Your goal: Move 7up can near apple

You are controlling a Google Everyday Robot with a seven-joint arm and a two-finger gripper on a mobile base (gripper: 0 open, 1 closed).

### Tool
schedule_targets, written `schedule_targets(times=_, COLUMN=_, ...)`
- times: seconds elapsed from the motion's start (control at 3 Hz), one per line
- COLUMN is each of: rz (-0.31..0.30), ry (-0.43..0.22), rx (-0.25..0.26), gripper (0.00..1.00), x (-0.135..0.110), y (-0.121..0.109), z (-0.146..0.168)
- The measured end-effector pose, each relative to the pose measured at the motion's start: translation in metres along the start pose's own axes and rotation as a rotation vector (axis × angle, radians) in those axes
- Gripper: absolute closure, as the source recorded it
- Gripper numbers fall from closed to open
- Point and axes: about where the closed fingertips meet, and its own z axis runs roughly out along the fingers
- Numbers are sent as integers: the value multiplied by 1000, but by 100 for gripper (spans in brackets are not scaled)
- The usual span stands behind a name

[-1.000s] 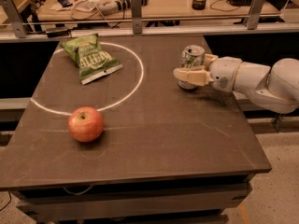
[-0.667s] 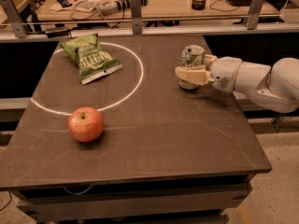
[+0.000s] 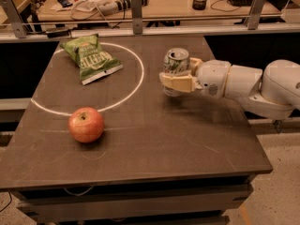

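gripper (image 3: pixel 172 77) sits right of centre over the dark table (image 3: pixel 154 144), arm coming in from the right. fingers clamped on the 7up can (image 3: pixel 176 62), one across its front, the other behind. can upright; can't tell if its base touches the tabletop. apple (image 3: pixel 86 124) well apart, front-left, at the near edge of the white circle (image 3: pixel 141 78). green chip bag (image 3: pixel 92 58) lies inside the circle, back-left.

Dark table (image 3: pixel 187 144), chip bag (image 3: pixel 92 57) and apple (image 3: pixel 86 124) lying on it, gripper (image 3: pixel 174 77) clasping 7up can (image 3: pixel 176 62) over its right side
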Motion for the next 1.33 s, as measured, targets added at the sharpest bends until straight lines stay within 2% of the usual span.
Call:
schedule_targets(times=0.33, rz=13, ry=-8, rx=-80, gripper=100, x=-5, y=39, z=16)
schedule_targets(times=1.0, rz=34, ry=-16, rx=-229, gripper=100, x=-16, y=96, z=37)
schedule_targets(times=1.33, rz=34, ry=-16, rx=-229, gripper=100, x=-16, y=96, z=37)
